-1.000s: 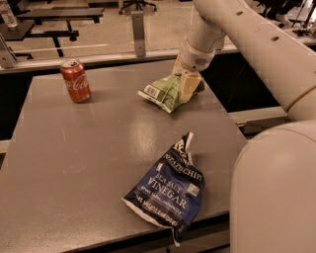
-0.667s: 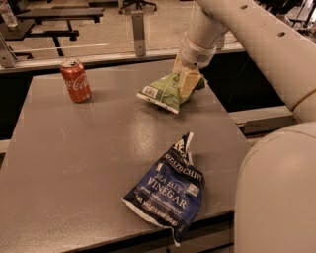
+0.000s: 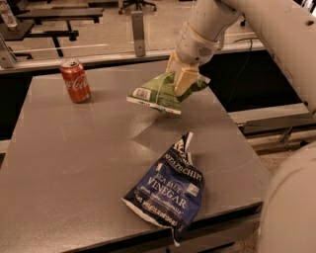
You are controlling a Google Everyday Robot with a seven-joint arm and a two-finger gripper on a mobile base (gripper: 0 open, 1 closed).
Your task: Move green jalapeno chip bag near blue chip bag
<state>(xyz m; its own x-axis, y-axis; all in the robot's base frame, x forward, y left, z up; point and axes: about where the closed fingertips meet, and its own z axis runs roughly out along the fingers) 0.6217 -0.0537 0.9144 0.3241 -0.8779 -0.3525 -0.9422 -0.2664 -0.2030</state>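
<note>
Hanging clear of the table (image 3: pixel 69 163) in the camera view, the green jalapeno chip bag (image 3: pixel 157 94) is pinched at its right end by the gripper (image 3: pixel 183 75), whose fingers clamp the foil above the far right of the tabletop. The bag's long axis runs left to right. The blue chip bag (image 3: pixel 169 193) lies flat at the near edge, almost straight nearward from the fingers, so the carry likely runs nearward. A red soda can (image 3: pixel 75 80) stands far left, well apart.

Office-like lab: desks (image 3: pixel 54 15), chair (image 3: pixel 136 5); tool (image 3: pixel 181 79) over table (image 3: pixel 74 153).
</note>
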